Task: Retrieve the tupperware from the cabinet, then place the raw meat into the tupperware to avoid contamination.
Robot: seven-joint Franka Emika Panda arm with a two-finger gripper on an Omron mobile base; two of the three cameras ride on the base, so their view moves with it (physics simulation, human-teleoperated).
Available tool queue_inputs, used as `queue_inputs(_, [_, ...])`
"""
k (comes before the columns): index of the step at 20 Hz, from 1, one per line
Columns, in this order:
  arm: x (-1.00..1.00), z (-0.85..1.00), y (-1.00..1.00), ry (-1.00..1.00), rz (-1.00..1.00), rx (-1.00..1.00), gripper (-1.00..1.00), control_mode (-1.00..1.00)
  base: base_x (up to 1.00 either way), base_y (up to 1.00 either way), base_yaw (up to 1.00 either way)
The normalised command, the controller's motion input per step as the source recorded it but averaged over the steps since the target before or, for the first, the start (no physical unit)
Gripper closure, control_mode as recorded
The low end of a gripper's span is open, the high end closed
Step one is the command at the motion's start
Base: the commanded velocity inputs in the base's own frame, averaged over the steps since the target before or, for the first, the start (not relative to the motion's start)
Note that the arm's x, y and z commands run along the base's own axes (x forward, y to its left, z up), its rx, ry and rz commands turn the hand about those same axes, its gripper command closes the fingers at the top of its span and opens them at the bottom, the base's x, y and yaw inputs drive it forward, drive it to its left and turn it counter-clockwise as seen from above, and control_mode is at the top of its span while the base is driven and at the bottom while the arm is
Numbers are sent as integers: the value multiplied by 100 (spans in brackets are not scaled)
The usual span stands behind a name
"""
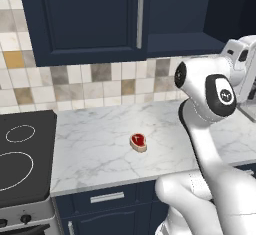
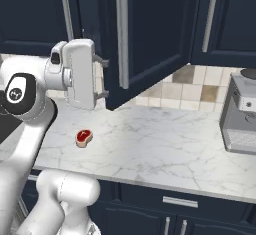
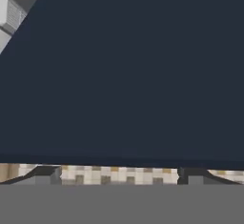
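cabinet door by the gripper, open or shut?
Open. In the right base view the cabinet door swings out over the counter, its edge beside the open gripper. The raw meat lies on the counter.

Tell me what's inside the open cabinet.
The cabinet's door stands ajar, but only part of the interior is in view; no shelf contents or tupperware can be made out. The raw meat lies on the counter below.

Open cabinet door (image 2: 145, 34) blocks tool (image 2: 105, 76); counter (image 2: 165, 144) free around meat (image 2: 84, 137).

No legible text, labels, brands or numbers on any surface; arm markings too small to read.
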Motion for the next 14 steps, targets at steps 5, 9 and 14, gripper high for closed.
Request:
queue_inputs(5, [0,-27,-96,5,-3,9,-100,-100,0,0,0])
queue_inputs(9, [0,-29,-84,3,-6,3,-100,-100,0,0,0])
queue_inputs(14, [0,-24,-68,3,-8,2,-100,-100,0,0,0])
